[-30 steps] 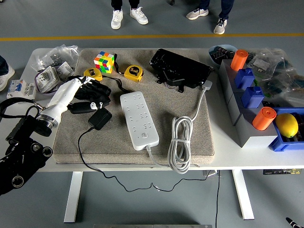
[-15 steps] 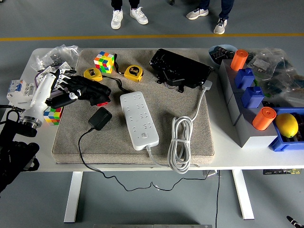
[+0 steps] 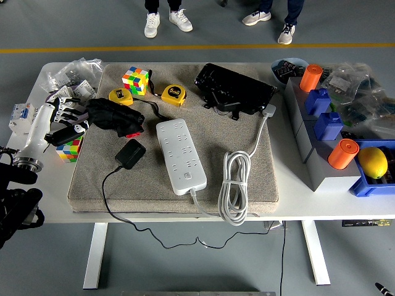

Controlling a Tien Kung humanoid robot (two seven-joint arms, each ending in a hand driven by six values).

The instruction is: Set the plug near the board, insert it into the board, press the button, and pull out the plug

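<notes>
The black, blocky plug adapter point(image 3: 130, 153) lies flat on the grey-beige felt mat point(image 3: 259, 185), just left of the long white power board point(image 3: 181, 156), with its thin black cord trailing off its near-left corner, down over the mat's front edge and under the table. The power board runs roughly front to back, tilted a little, and the plug sits beside its middle — near it but not touching. Only the left hand point(image 3: 65, 117), black-fingered on a white forearm, is in view; it hangs off the mat's left edge, well to the left of the power board and somewhat farther back than the plug, above a small multicoloured cube point(image 3: 69, 148). Its fingers look loosely curled and hold nothing. From this hand the plug lies to the right and toward the near edge, so a reach would likely go diagonally inward across the mat. No right hand shows — the left is the nearer candidate.
</notes>
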